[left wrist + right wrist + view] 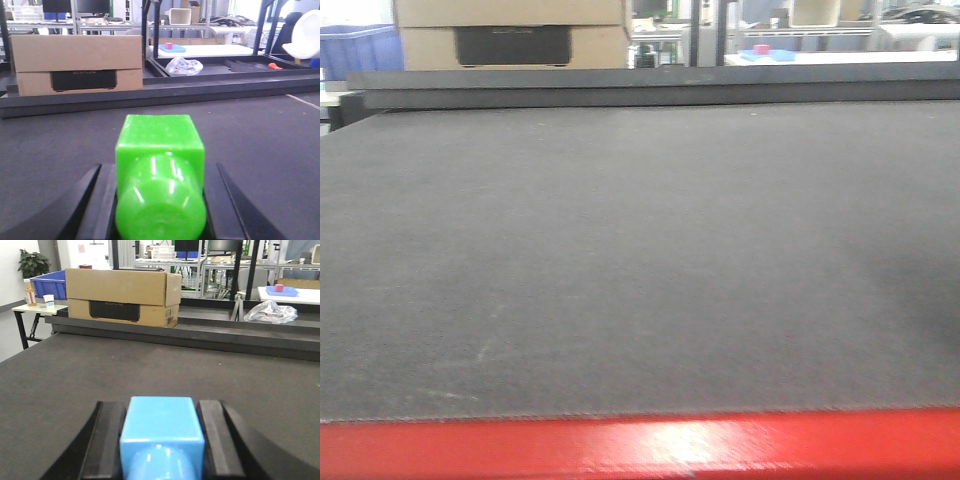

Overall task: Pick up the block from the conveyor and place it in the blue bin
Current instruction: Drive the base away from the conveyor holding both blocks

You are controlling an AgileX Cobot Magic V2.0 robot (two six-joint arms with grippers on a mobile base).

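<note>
The conveyor (640, 260) is a wide dark grey belt, and no block or gripper shows on it in the front view. In the left wrist view my left gripper (160, 172) is shut on a bright green block (160, 150), held just above the belt (55, 140). My right gripper (162, 407) is shut on a light blue block (162, 422), its black fingers (107, 440) pressed to both sides. The blue bin (47, 282) stands beyond the belt's far left corner, also seen in the front view as the blue bin (355, 50).
A cardboard box (120, 295) sits on the far rail (650, 88). A crumpled plastic bag (184, 65) lies in a tray behind it. A red strip (640, 450) edges the near side. A small table (37, 307) with a bottle and a cup stands by the bin.
</note>
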